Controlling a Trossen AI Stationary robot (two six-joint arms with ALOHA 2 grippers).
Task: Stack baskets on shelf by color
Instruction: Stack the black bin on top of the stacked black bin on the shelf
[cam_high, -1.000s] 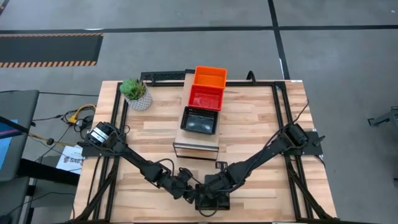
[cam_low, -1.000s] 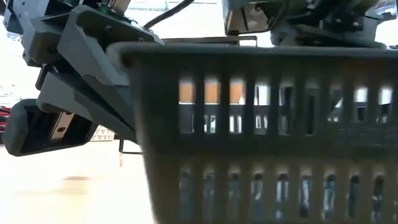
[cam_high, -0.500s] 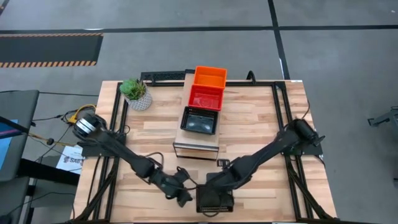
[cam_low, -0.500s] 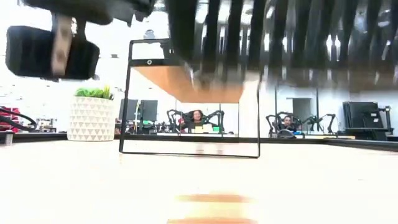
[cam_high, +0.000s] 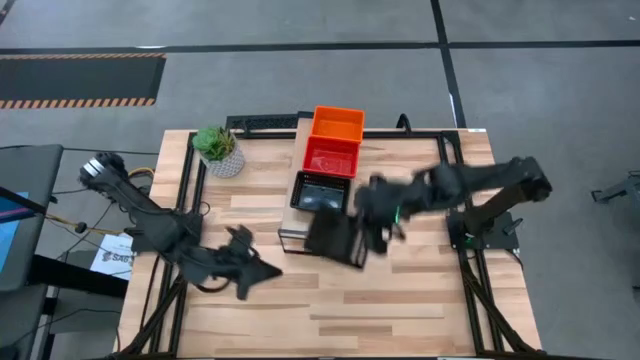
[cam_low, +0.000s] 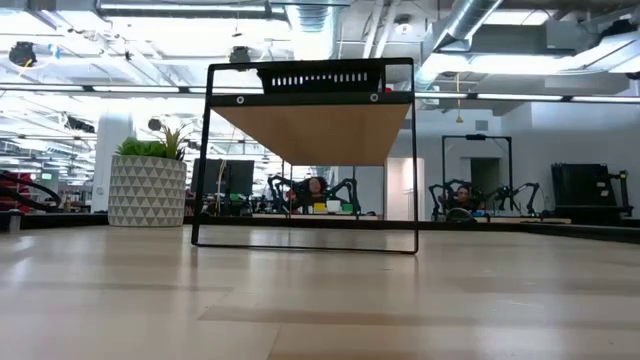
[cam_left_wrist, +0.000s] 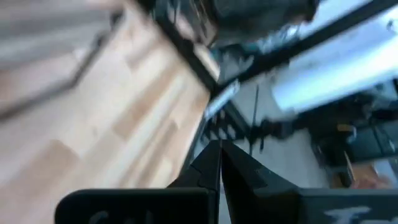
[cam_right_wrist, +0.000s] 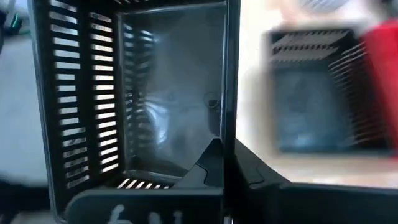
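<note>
Overhead, the shelf (cam_high: 318, 215) stands in the middle of the slatted wooden tabletop (cam_high: 420, 300), with the orange basket (cam_high: 338, 123) at its far end, the red basket (cam_high: 331, 156) just nearer, and a black basket (cam_high: 321, 192) nearer again. The right gripper (cam_high: 366, 235) holds a second black basket (cam_high: 335, 238) in the air beside the shelf's near right corner; the right wrist view shows its fingers (cam_right_wrist: 214, 165) clamped on that basket's wall. The left gripper (cam_high: 258, 270) hangs over the table left of the shelf's near end, its fingers (cam_left_wrist: 214, 168) pressed together on nothing. A potted plant (cam_high: 218, 150) sits left of the shelf's far end. Around the table lies grey floor with a hazard-striped mat (cam_high: 80, 80). From table height, an open workshop with ceiling ducts (cam_low: 480, 30) stretches behind the shelf.
</note>
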